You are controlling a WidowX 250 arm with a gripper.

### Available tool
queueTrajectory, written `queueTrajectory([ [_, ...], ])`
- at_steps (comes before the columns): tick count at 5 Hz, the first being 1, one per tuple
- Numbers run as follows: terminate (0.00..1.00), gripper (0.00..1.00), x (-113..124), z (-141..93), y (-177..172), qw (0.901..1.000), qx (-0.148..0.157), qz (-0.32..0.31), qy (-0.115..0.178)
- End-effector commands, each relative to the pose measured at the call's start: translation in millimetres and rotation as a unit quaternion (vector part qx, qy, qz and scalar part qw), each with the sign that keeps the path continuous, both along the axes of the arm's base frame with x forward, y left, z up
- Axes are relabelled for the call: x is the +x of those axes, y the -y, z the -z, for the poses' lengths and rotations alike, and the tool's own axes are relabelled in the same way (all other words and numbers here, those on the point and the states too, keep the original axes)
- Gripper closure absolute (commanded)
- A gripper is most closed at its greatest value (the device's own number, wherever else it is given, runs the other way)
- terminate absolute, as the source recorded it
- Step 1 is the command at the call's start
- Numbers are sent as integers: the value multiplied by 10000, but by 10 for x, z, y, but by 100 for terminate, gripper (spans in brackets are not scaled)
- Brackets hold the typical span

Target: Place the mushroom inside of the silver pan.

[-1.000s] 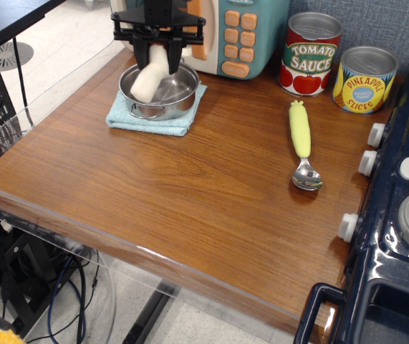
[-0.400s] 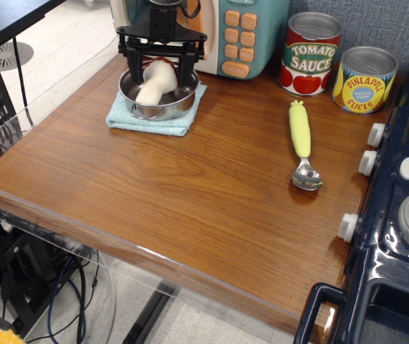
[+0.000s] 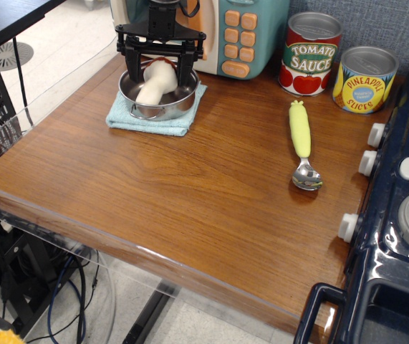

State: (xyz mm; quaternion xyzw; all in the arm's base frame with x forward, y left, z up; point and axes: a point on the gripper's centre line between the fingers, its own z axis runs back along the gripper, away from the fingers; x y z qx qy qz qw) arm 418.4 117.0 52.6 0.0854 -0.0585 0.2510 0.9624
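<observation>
The silver pan [image 3: 141, 109] stands on a light blue cloth [image 3: 154, 120] at the table's back left. The mushroom [image 3: 154, 83] lies inside it, cream stem leaning toward the front left, with a sliver of reddish cap showing at the back. My gripper [image 3: 160, 63] is black and hangs right over the pan. Its fingers [image 3: 132, 64] are spread open on either side of the mushroom and do not hold it.
A teal toy microwave [image 3: 243, 32] stands just behind the pan. A tomato sauce can [image 3: 311, 54] and a pineapple can [image 3: 365, 79] are at the back right. A yellow-handled spoon [image 3: 301, 140] lies right of centre. A dark blue toy stove [image 3: 397, 208] borders the right edge.
The gripper opened and let go of the mushroom, which dropped into the pan. Since 0.4 s ago nothing has visibly moved.
</observation>
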Motion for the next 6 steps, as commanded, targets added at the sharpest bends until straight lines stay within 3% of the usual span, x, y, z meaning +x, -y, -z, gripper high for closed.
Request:
queueTrajectory([
  [1, 0, 0, -142, -796, -76, 9960, -226, 17, 869],
  [2, 0, 0, -256, -865, -126, 9943, -314, 126, 1010],
  [5, 0, 0, -256, -865, -126, 9943, -314, 126, 1010],
  [6, 100, 0, -256, -865, -126, 9943, -314, 126, 1010],
])
